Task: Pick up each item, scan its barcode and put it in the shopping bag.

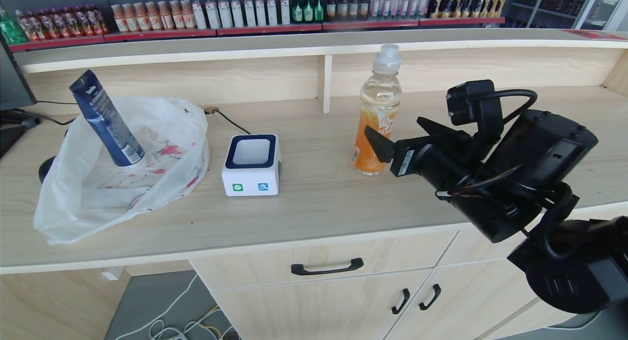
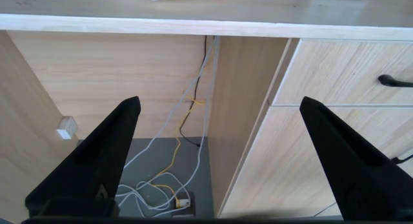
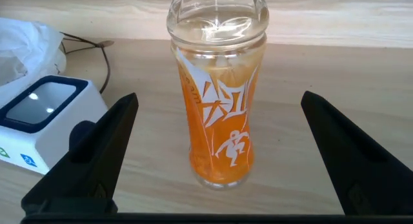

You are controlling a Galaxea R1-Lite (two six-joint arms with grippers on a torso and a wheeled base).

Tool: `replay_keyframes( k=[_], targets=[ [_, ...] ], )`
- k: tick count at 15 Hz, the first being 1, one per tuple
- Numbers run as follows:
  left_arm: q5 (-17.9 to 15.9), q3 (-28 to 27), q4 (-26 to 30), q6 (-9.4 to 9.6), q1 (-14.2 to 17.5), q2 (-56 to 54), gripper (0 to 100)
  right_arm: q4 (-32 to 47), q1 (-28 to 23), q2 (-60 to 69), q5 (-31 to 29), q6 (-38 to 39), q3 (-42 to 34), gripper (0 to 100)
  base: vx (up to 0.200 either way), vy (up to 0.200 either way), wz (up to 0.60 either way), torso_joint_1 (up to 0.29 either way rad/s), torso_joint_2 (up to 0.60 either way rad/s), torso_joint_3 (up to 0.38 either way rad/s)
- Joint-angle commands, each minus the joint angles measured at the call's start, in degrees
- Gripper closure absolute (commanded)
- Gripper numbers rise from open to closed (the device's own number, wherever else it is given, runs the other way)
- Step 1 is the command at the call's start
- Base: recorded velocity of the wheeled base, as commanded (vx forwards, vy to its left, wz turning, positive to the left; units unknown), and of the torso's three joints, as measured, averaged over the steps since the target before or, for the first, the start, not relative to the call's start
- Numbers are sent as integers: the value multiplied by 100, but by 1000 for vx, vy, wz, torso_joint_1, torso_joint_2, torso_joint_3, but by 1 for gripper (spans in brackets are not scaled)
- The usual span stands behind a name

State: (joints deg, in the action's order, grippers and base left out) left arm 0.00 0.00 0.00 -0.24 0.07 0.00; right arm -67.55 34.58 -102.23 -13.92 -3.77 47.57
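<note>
One thing is in the bag, and one bottle is left to do.

Head view: a blue tube stands in the shopping bag at the left, so I think that one is done. The scanner sits in the middle of the desk. The orange bottle stands right of the middle, not picked up yet, and the right fingers are spread wide just beside it. Left wrist view: the left fingers are spread wide and hold nothing, low down by the desk's front. Right wrist view: the bottle stands ahead between the spread fingers, not gripped. It needs grabbing, scanning and bagging.
</note>
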Motion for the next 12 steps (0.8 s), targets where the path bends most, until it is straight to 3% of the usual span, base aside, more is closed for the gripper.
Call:
replay_keyframes(
  k=[1,12],
  targets=[
    [0,0,0,-2,1,0,0,-4,4,-262,-14,-1,209,0,0,0,0,0,0,0],
    [0,0,0,-2,1,0,0,-13,-83,-1194,-454,-159,1475,0,0,0,0,0,0,0]
  ],
)
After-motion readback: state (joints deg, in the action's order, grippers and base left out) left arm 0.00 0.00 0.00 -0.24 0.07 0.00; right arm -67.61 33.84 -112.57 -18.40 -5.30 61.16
